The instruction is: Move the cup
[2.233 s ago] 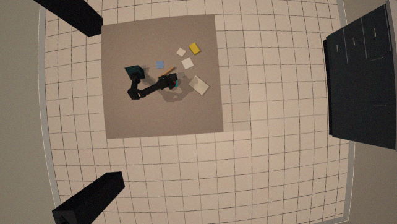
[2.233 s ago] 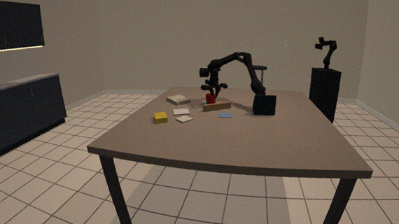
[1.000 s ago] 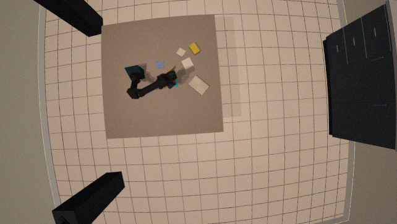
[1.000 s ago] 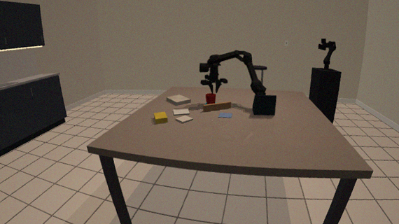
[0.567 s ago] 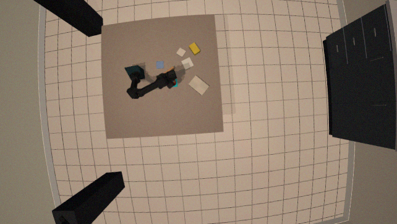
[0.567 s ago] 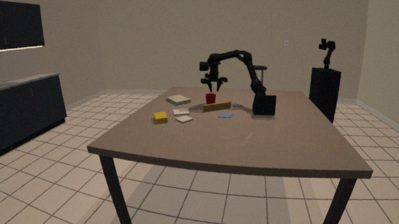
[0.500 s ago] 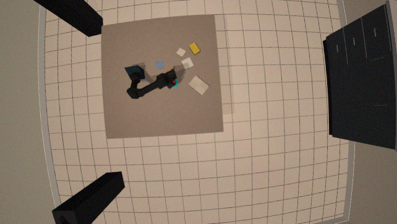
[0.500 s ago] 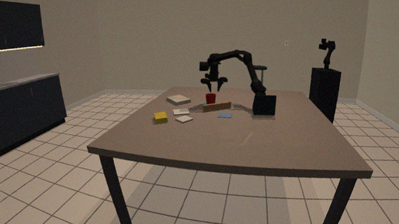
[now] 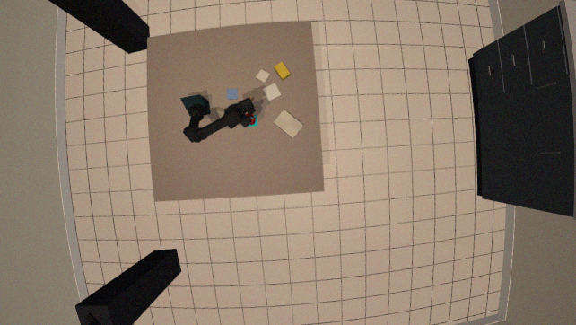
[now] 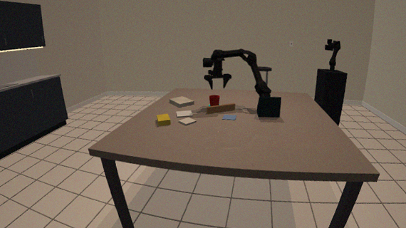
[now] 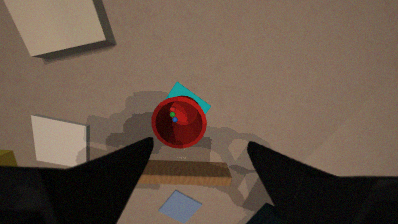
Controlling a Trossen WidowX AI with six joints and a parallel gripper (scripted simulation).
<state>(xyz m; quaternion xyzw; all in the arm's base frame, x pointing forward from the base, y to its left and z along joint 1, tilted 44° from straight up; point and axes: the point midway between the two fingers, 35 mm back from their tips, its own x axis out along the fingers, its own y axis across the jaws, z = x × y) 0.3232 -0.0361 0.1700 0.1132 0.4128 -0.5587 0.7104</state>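
Wrist view: my end effector [image 11: 200,150] is hanging wide open, holding nothing, above the upright cup [image 11: 179,122] (marbles [image 11: 173,117] inside) sitting on the teal pad [image 11: 192,96].

The arm [image 10: 253,68] is matte black throughout, built of slim rounded links with bulkier joints, rising from a dark teal-black box base [image 10: 269,107] and ending in a pincer [image 10: 218,81] with two pointed black fingers.

The worktop [image 10: 247,146] looks matt, smooth brown. The red cup [image 11: 179,122] has a faintly glossy, plastic-like rim. The bar [image 11: 185,172] shows a wood grain. The cyan pad [image 11: 189,94] and blue pad [image 11: 180,205] look flat and matt.
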